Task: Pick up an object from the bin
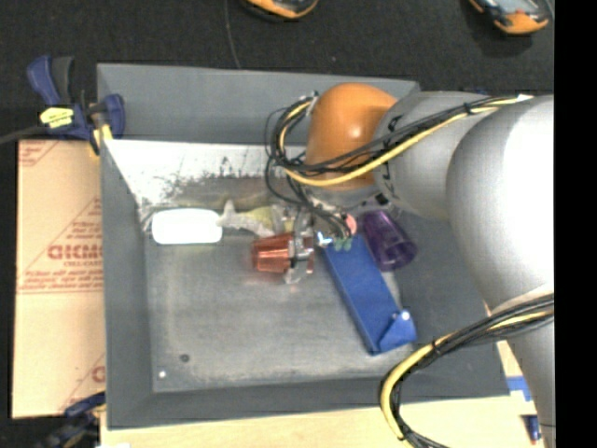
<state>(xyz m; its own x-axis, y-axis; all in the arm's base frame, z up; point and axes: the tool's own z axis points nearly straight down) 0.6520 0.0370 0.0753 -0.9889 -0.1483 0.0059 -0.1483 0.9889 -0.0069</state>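
From my station the arm takes up the most room, reaching in above and to the right of the blue slab, with its orange wrist cover straight above the slab's upper end. The grey bin lies under it all, its bare floor spreading left of the slab and below it. The blue slab itself is long and flat and lies slantwise, its upper end under the wrist. Well to the left of that upper end I see a white rounded oblong lying flat. Just right of the upper end sits a see-through purple cup, tipped on its side. Just left of the upper end lies a small red cylinder, also on its side. A pale crumpled scrap lies up and left of the slab's upper end, between the white oblong and the wrist. The pincer is down at the red cylinder's right end, between it and the slab; I cannot tell whether it is spread or pressed together.
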